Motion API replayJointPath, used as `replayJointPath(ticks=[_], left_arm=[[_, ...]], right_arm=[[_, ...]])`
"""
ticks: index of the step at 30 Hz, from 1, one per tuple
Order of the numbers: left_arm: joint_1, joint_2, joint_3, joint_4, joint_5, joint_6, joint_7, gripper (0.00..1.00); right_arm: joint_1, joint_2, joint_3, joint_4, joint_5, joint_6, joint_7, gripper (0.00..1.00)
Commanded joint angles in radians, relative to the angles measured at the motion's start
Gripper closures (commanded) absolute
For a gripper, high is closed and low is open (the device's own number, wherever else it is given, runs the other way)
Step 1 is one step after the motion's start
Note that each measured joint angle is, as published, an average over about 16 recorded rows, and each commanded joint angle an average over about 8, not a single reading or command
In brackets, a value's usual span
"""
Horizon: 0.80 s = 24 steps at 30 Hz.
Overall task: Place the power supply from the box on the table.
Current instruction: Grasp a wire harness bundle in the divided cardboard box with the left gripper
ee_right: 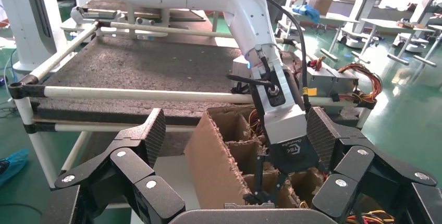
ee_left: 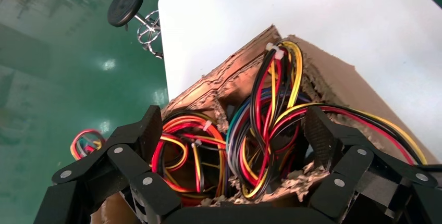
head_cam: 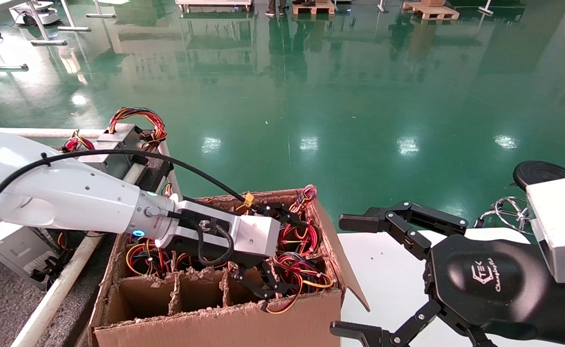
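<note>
The box (head_cam: 215, 327) is a brown carton with torn dividers, standing in front of me. In its right-hand cells only many-coloured wire bundles (head_cam: 302, 241) of a power supply show; the metal body is hidden. My left gripper (head_cam: 282, 253) reaches down into those cells. Its fingers stand open on either side of the wire bundles (ee_left: 266, 125), which lie loose between them. The left gripper (ee_left: 234, 130) grips nothing that I can see. The grey felt table (ee_right: 130, 62) lies left of the box (ee_right: 208, 166). My right gripper (head_cam: 347, 277) hovers open to the right of the box.
Two power supplies (head_cam: 118, 144) with coloured wires rest at the felt table's corner, and another unit (head_cam: 17, 250) lies nearer me. A white tube rail (head_cam: 56, 289) edges that table. A smooth white tabletop (head_cam: 388, 279) lies right of the box, with a black stool (head_cam: 543, 173) beyond it.
</note>
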Motion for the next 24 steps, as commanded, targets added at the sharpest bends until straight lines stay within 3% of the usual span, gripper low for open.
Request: replayJointPath(ticks=[1,3,13,15,21,22,24], left_arm=[[-0.001,0.003,0.006,0.003,-0.005,0.003,0.001,0.83],[-0.002,0.007,0.011,0.009,-0.01,0.007,0.003,1.0],[-0.009,0.022,0.035,0.046,-0.032,0.029,0.02,1.0],[-0.01,0.025,0.039,0.054,-0.037,0.033,0.024,1.0],[-0.012,0.034,0.05,0.08,-0.053,0.047,0.036,1.0],[-0.012,0.035,0.052,0.084,-0.056,0.05,0.037,1.0],[-0.013,0.038,0.056,0.094,-0.061,0.055,0.042,1.0]], right_arm=[[0.0,0.0,0.0,0.0,0.0,0.0,0.0,0.0],[0.0,0.0,0.0,0.0,0.0,0.0,0.0,0.0],[0.0,0.0,0.0,0.0,0.0,0.0,0.0,0.01],[0.0,0.0,0.0,0.0,0.0,0.0,0.0,0.16],[0.0,0.0,0.0,0.0,0.0,0.0,0.0,0.9],[0.0,0.0,0.0,0.0,0.0,0.0,0.0,0.97],[0.0,0.0,0.0,0.0,0.0,0.0,0.0,1.0]])
